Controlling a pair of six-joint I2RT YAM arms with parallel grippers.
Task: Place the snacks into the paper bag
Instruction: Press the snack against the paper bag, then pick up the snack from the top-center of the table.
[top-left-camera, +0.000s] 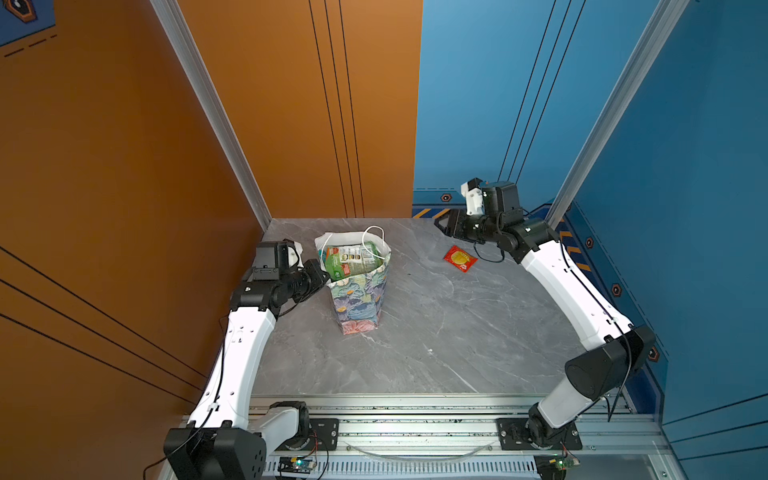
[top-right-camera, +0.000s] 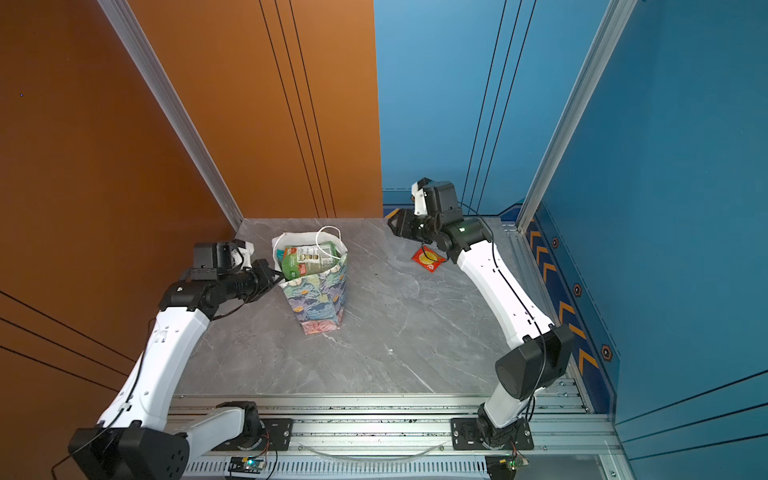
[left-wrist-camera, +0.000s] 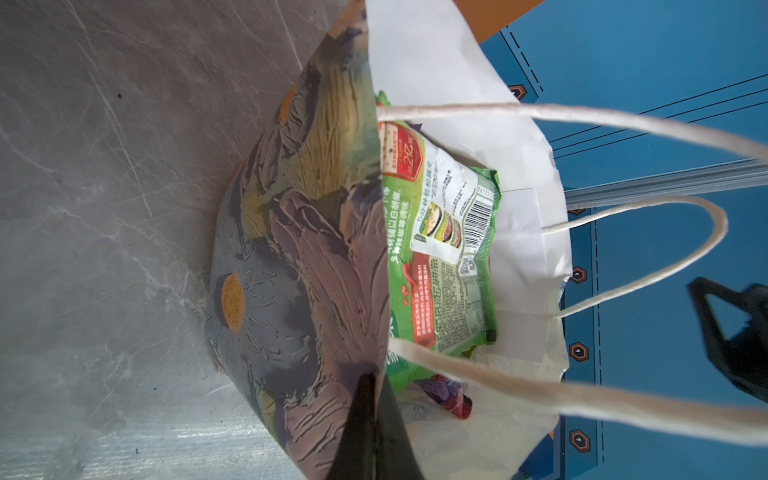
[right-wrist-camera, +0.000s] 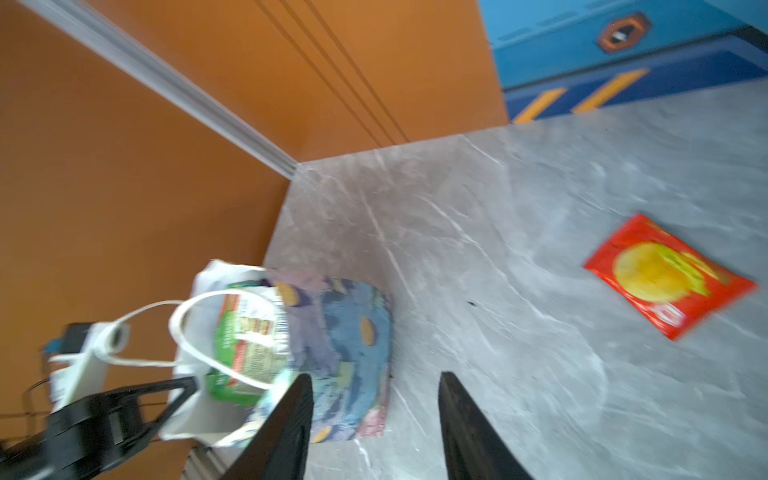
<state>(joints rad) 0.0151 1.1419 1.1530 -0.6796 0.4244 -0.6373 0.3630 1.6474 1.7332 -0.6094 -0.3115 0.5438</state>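
Nearly done, by the look of it: only one snack shows outside the paper bag (top-left-camera: 359, 295), the small red packet (top-left-camera: 460, 258), lying flat on the table (top-left-camera: 457, 332) well apart from the bag, on the side away from the arm that holds it. No other loose packets show in either top view. The bag stands upright w/ its mouth open. A green packet (left-wrist-camera: 449, 249) sits on top, printed back up, and pokes a bit above the rim; under it a bit of a purple packet (left-wrist-camera: 444, 399) shows. What lies deeper is hidden, so can't give a count. The white cord handles (left-wrist-camera: 623, 120) loop across the mouth & could catch an incoming packet. The left gripper (left-wrist-camera: 372, 399) is clenched on the bag's rim, one finger inside and one outside the wall, prob. to steady it and hold the mouth open. The right gripper (right-wrist-camera: 374, 378) has its jaws apart w/ nothing between them; it hangs above the table, well apart from the bag, on the red packet's side. Left to do, as I judge it: grab the red packet, carry it over the bag's mouth, drop it in past the handles.
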